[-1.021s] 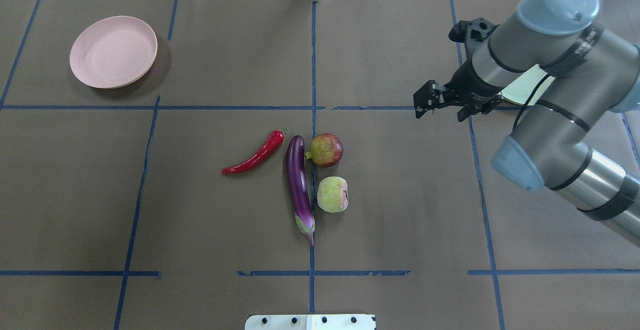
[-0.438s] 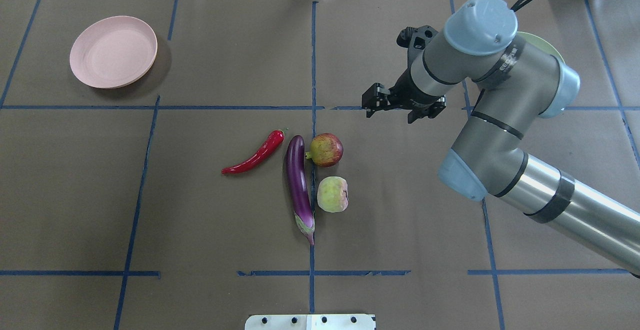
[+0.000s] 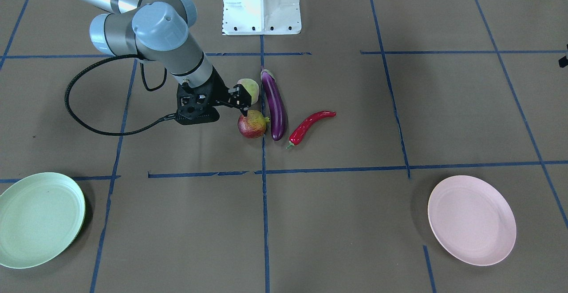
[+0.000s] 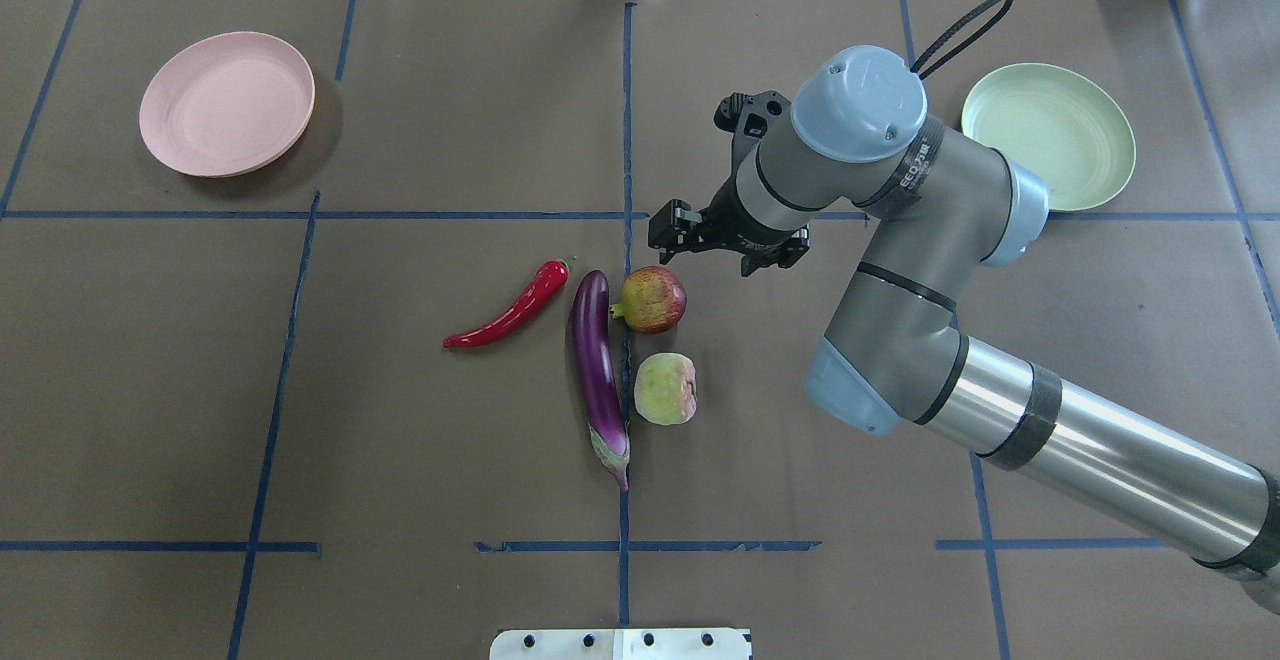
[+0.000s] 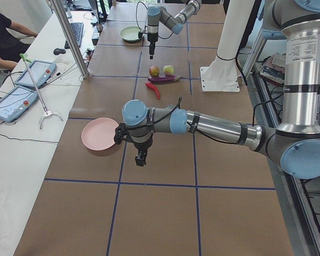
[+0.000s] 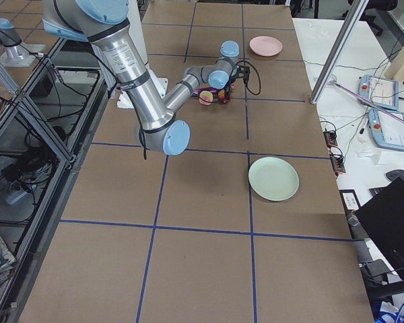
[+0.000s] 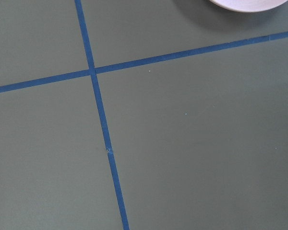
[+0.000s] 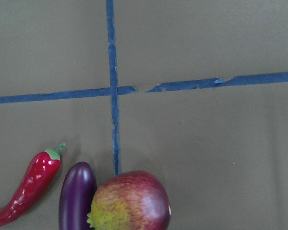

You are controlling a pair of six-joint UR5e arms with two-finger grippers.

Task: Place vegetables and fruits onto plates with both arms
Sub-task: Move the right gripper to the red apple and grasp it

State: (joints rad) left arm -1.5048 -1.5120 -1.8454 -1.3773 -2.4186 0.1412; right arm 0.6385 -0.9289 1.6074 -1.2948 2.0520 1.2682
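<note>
Overhead view, 12 o'clock = away from the robot.

- Table (image 4: 400,440): brown cover with a blue tape grid. All the produce is bunched at centre, and a plate sits at each far corner, probably so each arm serves its own side.
- Right arm (image 4: 900,270): reaches in from 4 o'clock, wrist bent down over the cluster.
- Left arm (image 5: 202,122): stretched low, wrist well out to the left of the pink plate and well apart from the produce. It looks parked there.
- Green plate (image 4: 1050,140) at 2 o'clock and pink plate (image 4: 228,103) at 10 o'clock; nothing on either.
- Eggplant (image 4: 597,370): lies along the centre tape, cap toward 6 o'clock.
- Chili (image 4: 510,312): at the eggplant's 10 o'clock, stem end near its tip.
- Pomegranate (image 4: 653,300) and peach (image 4: 665,389): both just beside the eggplant at its 3 o'clock, pomegranate farther from the robot.
- Right gripper (image 4: 666,232): jaws look spread, holding nothing, raised at the pomegranate's 2 o'clock. Judged to be lining up on that fruit, the green plate being nearest.
- Left gripper (image 5: 141,158): points down; spread or closed, cannot tell.
</note>
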